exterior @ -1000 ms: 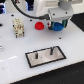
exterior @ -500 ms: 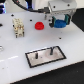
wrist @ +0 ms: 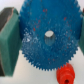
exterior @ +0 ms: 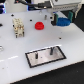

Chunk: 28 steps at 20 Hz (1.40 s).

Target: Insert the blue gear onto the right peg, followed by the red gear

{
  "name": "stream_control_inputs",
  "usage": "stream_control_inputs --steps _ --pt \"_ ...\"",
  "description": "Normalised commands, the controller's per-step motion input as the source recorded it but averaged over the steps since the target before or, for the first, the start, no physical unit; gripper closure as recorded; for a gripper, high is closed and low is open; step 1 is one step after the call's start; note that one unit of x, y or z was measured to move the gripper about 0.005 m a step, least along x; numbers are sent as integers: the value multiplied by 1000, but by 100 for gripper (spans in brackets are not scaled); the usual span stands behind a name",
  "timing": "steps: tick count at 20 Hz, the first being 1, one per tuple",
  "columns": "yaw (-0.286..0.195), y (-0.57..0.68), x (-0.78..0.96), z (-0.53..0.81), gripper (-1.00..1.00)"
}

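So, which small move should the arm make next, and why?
Probably carry the blue gear toward the right peg. The end effector holds the gear between its fingers, up in the air, and it is not yet over the grey plate. The red gear lies on the table.

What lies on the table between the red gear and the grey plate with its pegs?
Nothing: in the exterior view, the white table is bare between the red gear and the grey plate.

Both views are low-resolution and blurred. Lighting is bright and even; the white table [exterior: 15,55] shows glare.
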Motion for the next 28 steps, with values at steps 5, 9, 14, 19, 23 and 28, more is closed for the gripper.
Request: stream_control_inputs --steps 5,9,14,19,23,28 --pt "0 -277 725 397 100" --pt "0 -306 756 279 100" --pt "0 -301 744 144 100" --pt "0 -247 663 9 100" --pt "0 -194 510 -9 100" --pt "0 -203 385 -102 100"
